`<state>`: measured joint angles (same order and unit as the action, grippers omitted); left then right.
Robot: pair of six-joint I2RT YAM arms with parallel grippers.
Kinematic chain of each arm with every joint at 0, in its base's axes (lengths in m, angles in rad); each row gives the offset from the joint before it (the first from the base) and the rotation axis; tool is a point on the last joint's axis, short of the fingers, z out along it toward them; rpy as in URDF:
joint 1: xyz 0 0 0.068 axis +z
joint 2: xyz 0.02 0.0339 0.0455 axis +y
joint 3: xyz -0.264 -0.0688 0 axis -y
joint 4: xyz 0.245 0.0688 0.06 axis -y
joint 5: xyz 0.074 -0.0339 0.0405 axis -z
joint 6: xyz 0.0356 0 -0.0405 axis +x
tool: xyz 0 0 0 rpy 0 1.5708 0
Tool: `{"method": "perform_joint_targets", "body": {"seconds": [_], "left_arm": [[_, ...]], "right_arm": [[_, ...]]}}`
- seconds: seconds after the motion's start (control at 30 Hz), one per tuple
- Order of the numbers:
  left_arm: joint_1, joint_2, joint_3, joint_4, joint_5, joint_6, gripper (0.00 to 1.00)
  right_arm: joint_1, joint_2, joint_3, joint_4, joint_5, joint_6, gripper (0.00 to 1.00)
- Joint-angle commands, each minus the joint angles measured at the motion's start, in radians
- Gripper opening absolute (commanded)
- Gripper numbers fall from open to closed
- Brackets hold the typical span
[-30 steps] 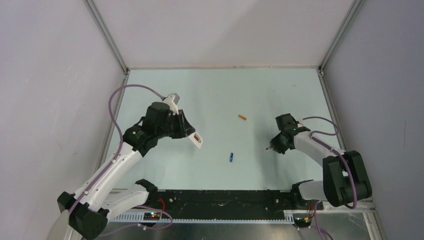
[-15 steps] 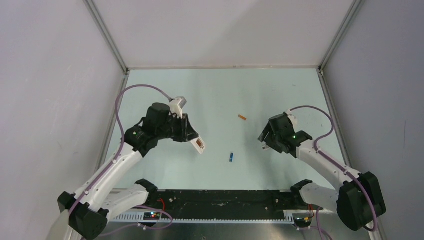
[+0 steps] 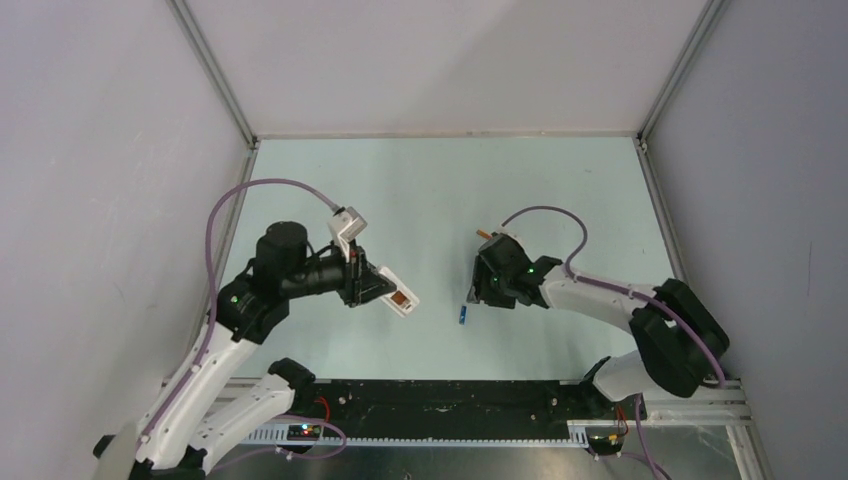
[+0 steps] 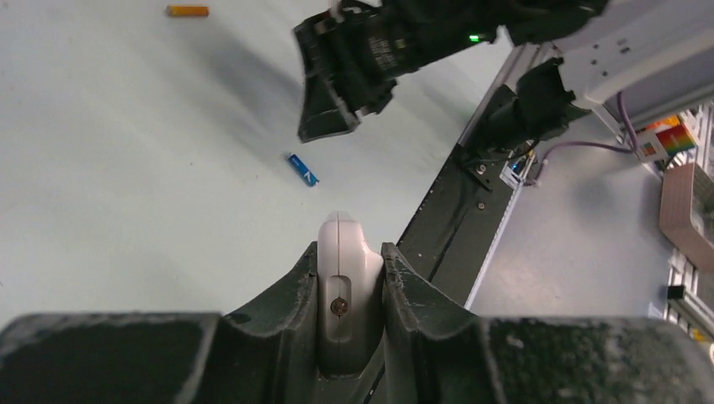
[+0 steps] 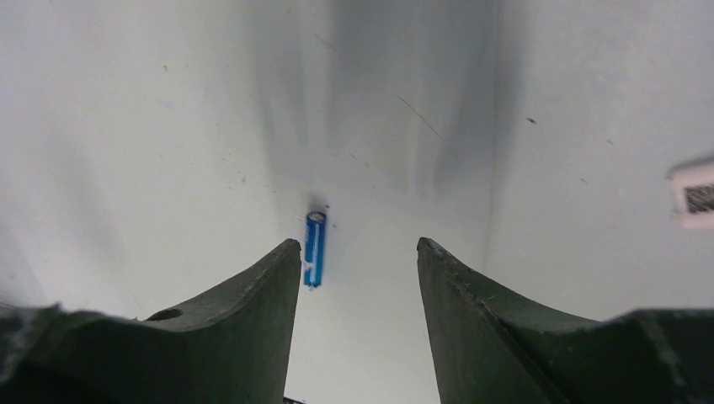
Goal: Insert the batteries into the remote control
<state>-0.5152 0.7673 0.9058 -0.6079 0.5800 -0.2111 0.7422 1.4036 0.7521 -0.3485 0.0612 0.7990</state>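
Barely started tbh: left hand (image 4: 349, 261) clamps remote control (image 3: 399, 298), right hand (image 5: 358, 252) spread wide just above blue battery (image 5: 315, 249), orange battery (image 4: 187, 11) loose on table (image 3: 420, 180). Neither loaded yet.

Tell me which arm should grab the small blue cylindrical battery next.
Right. The right gripper hovers open just above the blue cylindrical battery; the left gripper is shut on the flat white rectangular remote control.

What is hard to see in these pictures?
Remote control: left wrist view shows only one edge; left gripper covers its faces.
Orange battery: top view, partly behind the right arm.
Blue battery: polarity marks too small, every view.
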Motion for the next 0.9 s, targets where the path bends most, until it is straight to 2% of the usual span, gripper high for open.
{"method": "perform_joint_targets", "body": {"seconds": [0.0, 0.23, 0.43, 0.7, 0.83, 0.87], "left_arm": [[-0.002, -0.064, -0.014, 0.036, 0.089, 0.085, 0.0], [0.0, -0.089, -0.035, 0.037, 0.046, 0.084, 0.0], [0.0, -0.09, -0.048, 0.036, -0.07, 0.069, 0.0], [0.0, -0.08, -0.046, 0.036, -0.117, 0.065, 0.0], [0.0, -0.089, -0.051, 0.036, -0.127, 0.061, 0.0], [0.0, -0.09, -0.052, 0.036, -0.132, 0.06, 0.0]], "right_arm": [[0.045, 0.076, 0.088, 0.054, -0.007, -0.014, 0.57], [0.11, 0.201, 0.196, -0.01, 0.071, -0.004, 0.52], [0.157, 0.25, 0.256, -0.122, 0.159, 0.042, 0.45], [0.194, 0.293, 0.278, -0.193, 0.231, 0.109, 0.4], [0.201, 0.308, 0.278, -0.19, 0.226, 0.113, 0.31], [0.201, 0.31, 0.279, -0.188, 0.224, 0.113, 0.25]]}}
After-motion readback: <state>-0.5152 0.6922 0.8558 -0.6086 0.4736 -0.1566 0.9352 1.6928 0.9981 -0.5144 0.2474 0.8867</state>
